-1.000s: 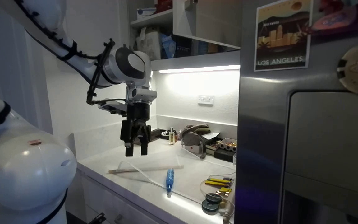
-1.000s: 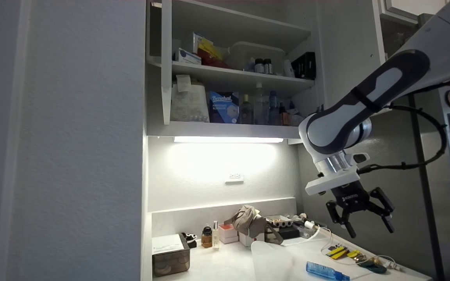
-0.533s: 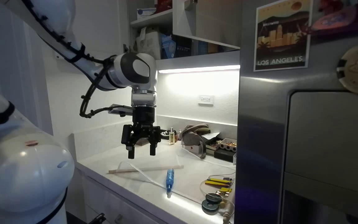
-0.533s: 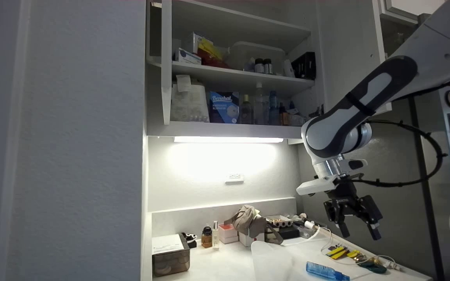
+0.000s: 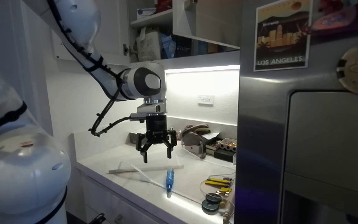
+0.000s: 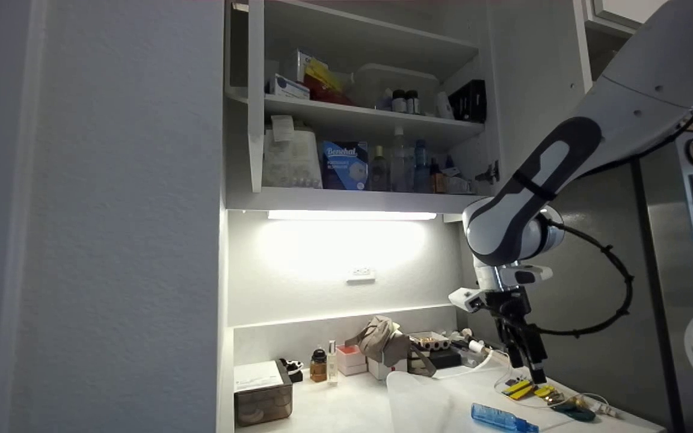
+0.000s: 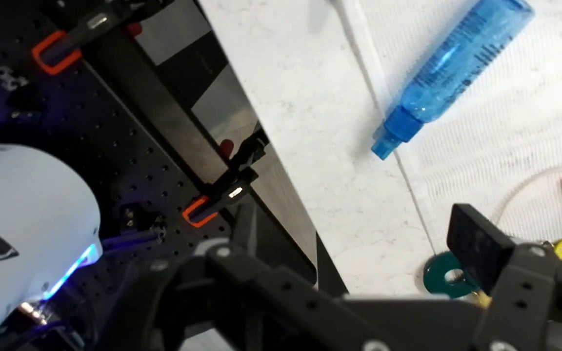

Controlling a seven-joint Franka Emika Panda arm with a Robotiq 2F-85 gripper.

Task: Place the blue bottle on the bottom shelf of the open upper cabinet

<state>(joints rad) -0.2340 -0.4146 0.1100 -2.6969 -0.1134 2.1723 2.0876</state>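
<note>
My arm (image 5: pixel 85 28) is bent over the counter (image 5: pixel 104 161), pincer (image 5: pixel 157 159) pointing pretty much straight down, jaws spread wide. The blue bottle (image 5: pixel 170 179) is lying on its side on that counter, lower down.

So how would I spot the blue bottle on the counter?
Find the steel fridge, then the white counter beside it. A slim bottle lies on its side toward the front. Unlike the yellow pieces and green discs nearby, it's see-through bright blue.

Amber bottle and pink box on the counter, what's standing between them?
A clear bottle, slim and upright, stands between the amber bottle and pink box, as an exterior view shows.
</note>
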